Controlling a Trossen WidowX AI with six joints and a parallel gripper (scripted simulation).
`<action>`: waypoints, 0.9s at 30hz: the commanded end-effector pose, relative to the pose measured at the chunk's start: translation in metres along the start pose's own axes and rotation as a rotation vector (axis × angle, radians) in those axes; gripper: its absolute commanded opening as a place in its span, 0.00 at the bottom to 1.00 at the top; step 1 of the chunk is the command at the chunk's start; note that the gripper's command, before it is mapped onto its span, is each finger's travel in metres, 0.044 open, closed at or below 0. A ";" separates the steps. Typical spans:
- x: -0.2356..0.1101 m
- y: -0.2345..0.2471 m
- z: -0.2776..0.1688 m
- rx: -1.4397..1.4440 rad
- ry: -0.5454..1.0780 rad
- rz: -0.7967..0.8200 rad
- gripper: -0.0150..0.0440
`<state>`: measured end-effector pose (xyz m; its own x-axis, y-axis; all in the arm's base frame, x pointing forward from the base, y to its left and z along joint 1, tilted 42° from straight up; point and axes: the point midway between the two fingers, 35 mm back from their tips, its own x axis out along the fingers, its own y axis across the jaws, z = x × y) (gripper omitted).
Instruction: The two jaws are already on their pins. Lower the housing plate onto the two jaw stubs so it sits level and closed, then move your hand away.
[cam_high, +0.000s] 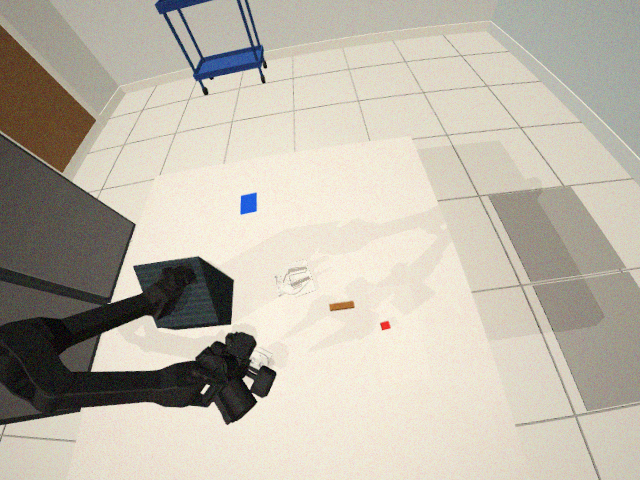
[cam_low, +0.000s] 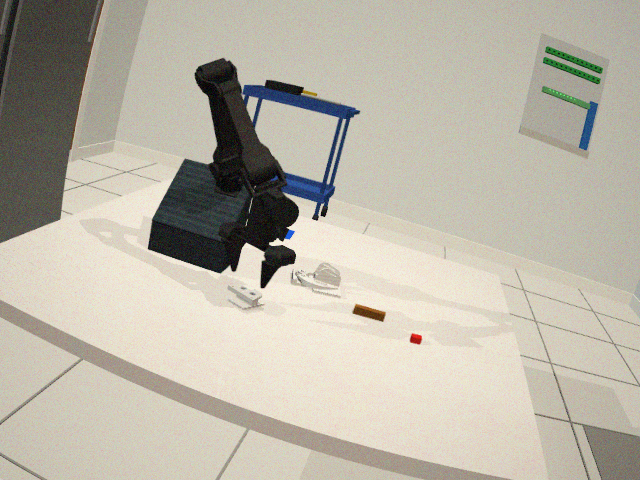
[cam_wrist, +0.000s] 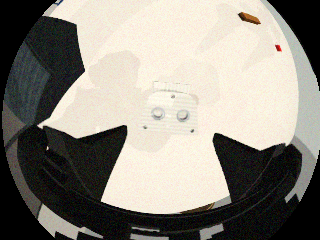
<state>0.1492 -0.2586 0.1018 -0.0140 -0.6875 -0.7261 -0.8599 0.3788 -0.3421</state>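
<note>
The white housing plate (cam_high: 263, 356) (cam_low: 247, 293) (cam_wrist: 170, 123) lies on the white table, apart from the jaw assembly. Two round features show on its face in the wrist view. The white base with the jaws (cam_high: 298, 281) (cam_low: 310, 280) sits farther back, with a raised rounded part; whether the jaws are on their pins is too small to tell. My gripper (cam_high: 252, 363) (cam_low: 249, 277) (cam_wrist: 172, 134) is open and empty, pointing down above the housing plate, its fingertips spread wide on either side of it in the wrist view. In the top view it partly hides the plate.
A brown bar (cam_high: 341, 305) (cam_low: 369, 312) (cam_wrist: 249, 18) and a small red cube (cam_high: 385, 325) (cam_low: 416, 338) (cam_wrist: 278, 48) lie on the table. A blue square (cam_high: 248, 203) (cam_low: 290, 234) lies farther back. The dark block (cam_high: 214, 289) (cam_low: 191, 211) (cam_wrist: 60, 47) under the arm stands near the gripper.
</note>
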 end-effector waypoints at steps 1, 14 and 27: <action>0.006 0.001 0.002 -0.007 -0.007 0.003 1.00; 0.020 0.001 0.002 -0.007 -0.006 0.003 1.00; 0.037 0.001 0.002 -0.008 -0.006 0.003 1.00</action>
<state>0.1487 -0.2804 0.0788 -0.0157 -0.6880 -0.7255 -0.8601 0.3793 -0.3411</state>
